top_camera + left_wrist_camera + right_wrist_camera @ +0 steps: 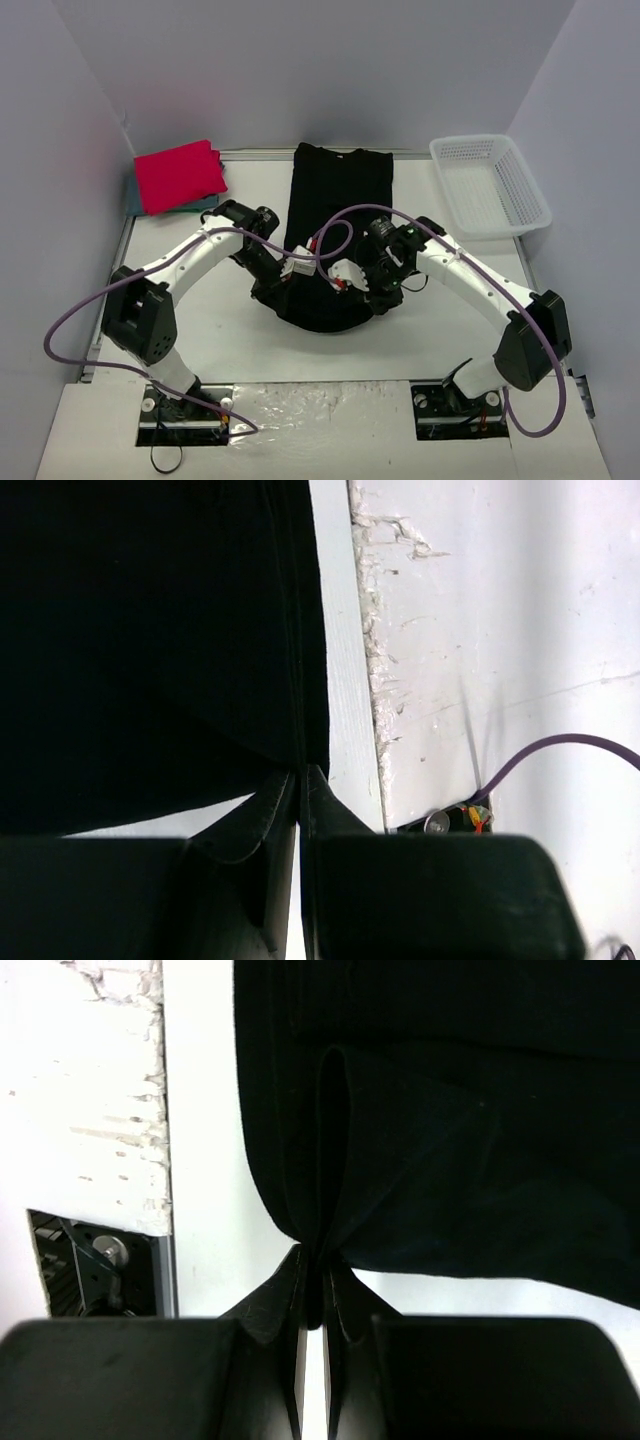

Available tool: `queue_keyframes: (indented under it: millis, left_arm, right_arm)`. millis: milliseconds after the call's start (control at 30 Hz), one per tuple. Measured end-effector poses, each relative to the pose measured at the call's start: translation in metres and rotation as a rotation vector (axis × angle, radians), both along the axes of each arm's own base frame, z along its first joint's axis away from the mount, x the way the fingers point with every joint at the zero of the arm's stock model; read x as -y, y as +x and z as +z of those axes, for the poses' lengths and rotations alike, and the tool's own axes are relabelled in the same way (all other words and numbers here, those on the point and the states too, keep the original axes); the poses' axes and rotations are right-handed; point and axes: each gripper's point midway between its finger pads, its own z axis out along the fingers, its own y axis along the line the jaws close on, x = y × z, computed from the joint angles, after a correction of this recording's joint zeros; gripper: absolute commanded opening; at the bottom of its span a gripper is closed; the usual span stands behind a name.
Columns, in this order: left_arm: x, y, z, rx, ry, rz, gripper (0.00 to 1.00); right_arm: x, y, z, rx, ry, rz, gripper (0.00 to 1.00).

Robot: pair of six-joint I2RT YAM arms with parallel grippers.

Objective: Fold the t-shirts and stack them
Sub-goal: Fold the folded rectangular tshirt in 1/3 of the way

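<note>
The large black t-shirt (335, 200) lies lengthwise down the middle of the table, its near end lifted and bunched. My left gripper (283, 268) is shut on its near left edge; in the left wrist view the cloth (150, 630) hangs from the closed fingertips (300, 780). My right gripper (375, 275) is shut on the near right edge; the right wrist view shows a fold of black cloth (420, 1110) pinched between the fingertips (318, 1260). The folded red-pink t-shirt (180, 175) lies at the far left on top of the teal-blue t-shirt (205, 203), of which only an edge shows.
A white plastic mesh basket (490, 185) stands at the far right. Purple cables (345, 225) loop over the shirt between the arms. Grey walls close the table on three sides. The arm bases sit at the near edge.
</note>
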Motion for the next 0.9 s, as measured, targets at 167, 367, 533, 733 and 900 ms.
queue_keyframes:
  millis: [167, 367, 533, 733, 900]
  left_arm:
    - [-0.001, 0.005, 0.006, 0.063, 0.006, 0.056, 0.02]
    - [-0.003, 0.021, 0.003, 0.128, 0.033, 0.118, 0.02]
    - [-0.003, 0.041, 0.0, 0.182, 0.042, 0.172, 0.02]
    - [0.003, 0.067, 0.005, 0.25, 0.055, 0.221, 0.02]
    - [0.007, 0.095, 0.014, 0.327, 0.063, 0.265, 0.02]
  right_arm:
    - [0.003, 0.012, 0.006, 0.026, 0.027, -0.017, 0.0]
    - [0.009, 0.033, 0.017, 0.068, 0.053, -0.067, 0.0]
    - [0.007, 0.047, 0.022, 0.084, 0.058, -0.085, 0.0]
    - [0.004, 0.063, 0.027, 0.1, 0.059, -0.099, 0.0]
    - [0.004, 0.078, 0.029, 0.113, 0.056, -0.117, 0.0]
